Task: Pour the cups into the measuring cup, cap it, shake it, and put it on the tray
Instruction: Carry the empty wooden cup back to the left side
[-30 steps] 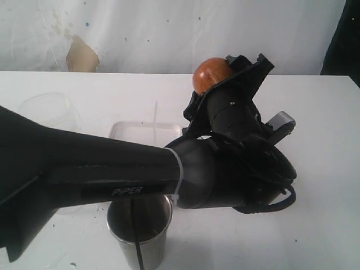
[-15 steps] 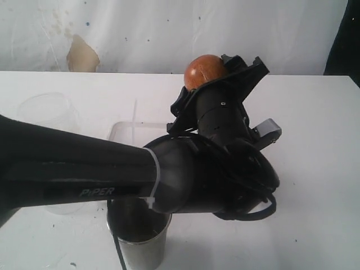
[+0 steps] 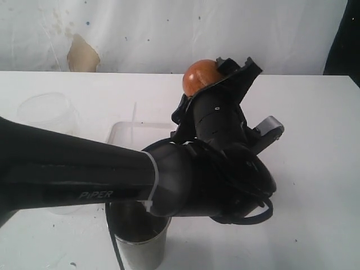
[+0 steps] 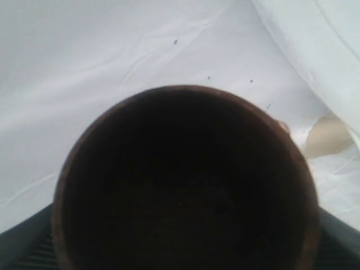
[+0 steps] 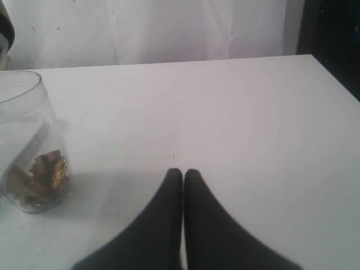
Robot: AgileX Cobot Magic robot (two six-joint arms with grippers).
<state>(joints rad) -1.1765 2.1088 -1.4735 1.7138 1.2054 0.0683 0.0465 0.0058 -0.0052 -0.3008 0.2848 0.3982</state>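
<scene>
My left gripper is shut on the brown cup and holds it raised and tipped on its side above the table. In the left wrist view the brown cup fills the frame mouth-on, dark inside; the gripper shows only as dark finger edges at the corners. The steel tumbler stands upright at the near edge, below the arm. A clear cylinder, seemingly the measuring cup, holds gold-brown pieces at its bottom. The right gripper is shut and empty above bare table. The white tray peeks out behind the arm.
A wide frosted jar stands at the left of the table. The left arm's black forearm crosses most of the exterior view and hides the middle of the table. A white wall backs the table.
The left arm has swung a little to the left with the brown cup and turned its wrist. The right gripper has stayed shut.
</scene>
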